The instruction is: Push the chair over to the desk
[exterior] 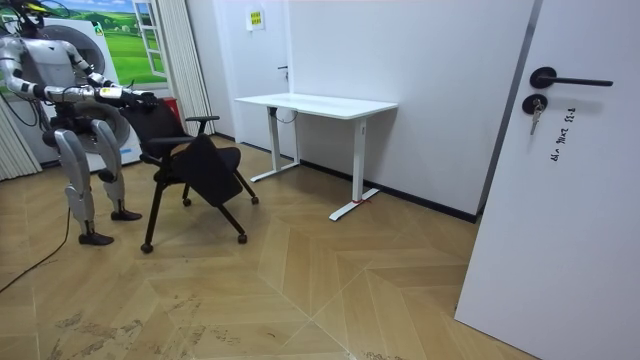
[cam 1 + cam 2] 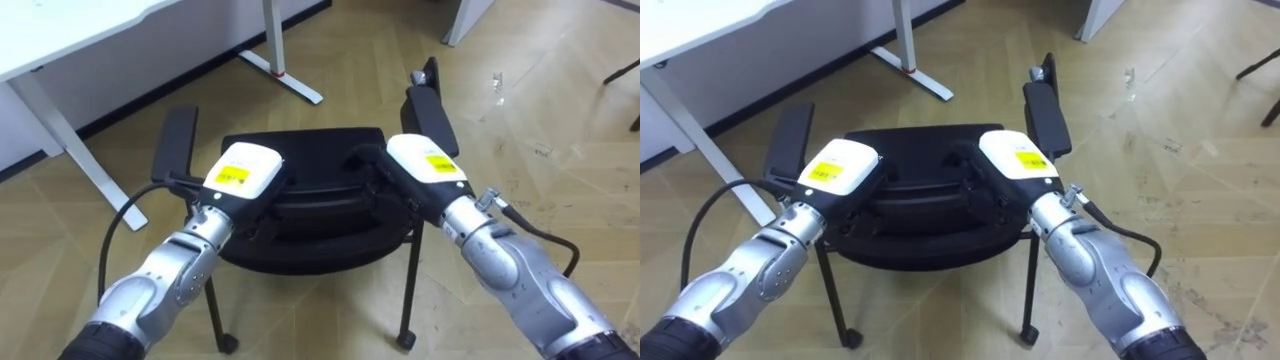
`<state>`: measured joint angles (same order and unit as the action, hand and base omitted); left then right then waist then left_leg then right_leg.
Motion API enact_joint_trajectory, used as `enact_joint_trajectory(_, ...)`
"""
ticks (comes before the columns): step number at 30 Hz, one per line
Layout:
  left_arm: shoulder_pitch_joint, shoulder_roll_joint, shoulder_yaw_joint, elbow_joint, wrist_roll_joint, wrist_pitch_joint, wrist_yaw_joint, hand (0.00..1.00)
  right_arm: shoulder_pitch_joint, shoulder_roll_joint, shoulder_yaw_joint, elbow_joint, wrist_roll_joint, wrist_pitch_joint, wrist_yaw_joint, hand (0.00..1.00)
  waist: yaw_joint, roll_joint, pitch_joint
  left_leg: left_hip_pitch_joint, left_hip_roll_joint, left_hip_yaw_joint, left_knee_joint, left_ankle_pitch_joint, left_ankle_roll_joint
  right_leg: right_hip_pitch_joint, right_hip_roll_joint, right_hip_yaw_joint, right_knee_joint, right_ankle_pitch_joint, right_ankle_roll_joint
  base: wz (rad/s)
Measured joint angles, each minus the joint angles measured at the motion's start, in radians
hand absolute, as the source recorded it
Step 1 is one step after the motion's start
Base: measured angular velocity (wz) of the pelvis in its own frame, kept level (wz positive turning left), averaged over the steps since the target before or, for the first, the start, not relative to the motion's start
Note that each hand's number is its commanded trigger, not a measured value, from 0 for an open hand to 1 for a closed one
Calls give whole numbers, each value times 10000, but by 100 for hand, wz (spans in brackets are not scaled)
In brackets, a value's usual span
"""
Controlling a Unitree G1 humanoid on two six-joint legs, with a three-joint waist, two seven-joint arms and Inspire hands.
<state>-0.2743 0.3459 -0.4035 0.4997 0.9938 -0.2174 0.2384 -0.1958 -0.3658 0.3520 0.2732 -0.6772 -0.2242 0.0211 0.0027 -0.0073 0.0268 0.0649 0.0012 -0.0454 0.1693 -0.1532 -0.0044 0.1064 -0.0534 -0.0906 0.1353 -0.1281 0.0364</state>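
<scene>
Black office chair (image 2: 300,240) with padded armrests stands on the herringbone wood floor (image 2: 520,130), directly in front of the robot, near the white counter (image 2: 80,30) on metal legs. Left hand (image 2: 243,170) and right hand (image 2: 425,160) rest on its backrest top - whether their fingers grip it, I cannot tell.

My left hand (image 2: 243,172) and right hand (image 2: 425,163) each have a rounded white cover on the back with a yellow label. My forearms are silver-grey metal, turning black toward the elbows. A black cable loops from each wrist.
</scene>
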Motion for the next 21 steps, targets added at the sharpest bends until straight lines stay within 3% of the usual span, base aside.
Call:
enact_joint_trajectory(7, -10, -64, -20, 48, 6, -23, -2, 100, -802, 281, -20, 1080, 36, 65, -274, 100, -6, -101, -65, 12, -8, -110, 24, 0, -1, 55, 1, -75, -3, -19, 0, 4)
enact_joint_trajectory(12, -47, -128, -27, 145, 8, -29, -6, 100, -1224, 539, -22, 1552, -5, 234, -527, 100, -8, -101, -63, 25, -10, -133, 28, 0, -1, 81, -1, -96, -3, -20, 0, 1)
enact_joint_trajectory(15, -96, -142, -31, 223, 7, -208, -10, 100, -1574, 650, -19, 2006, -285, 241, -533, 100, 19, -108, -60, 23, -23, -215, 28, 0, -2, 119, -7, -174, -13, -34, 4, 8)
enact_joint_trajectory(21, -137, -140, -29, 323, 11, -248, 108, 100, -1558, 636, -59, 2015, -384, 214, -532, 100, 9, -131, -54, 14, -26, -220, 26, 0, -3, 114, -11, -187, -20, -46, 4, 1)
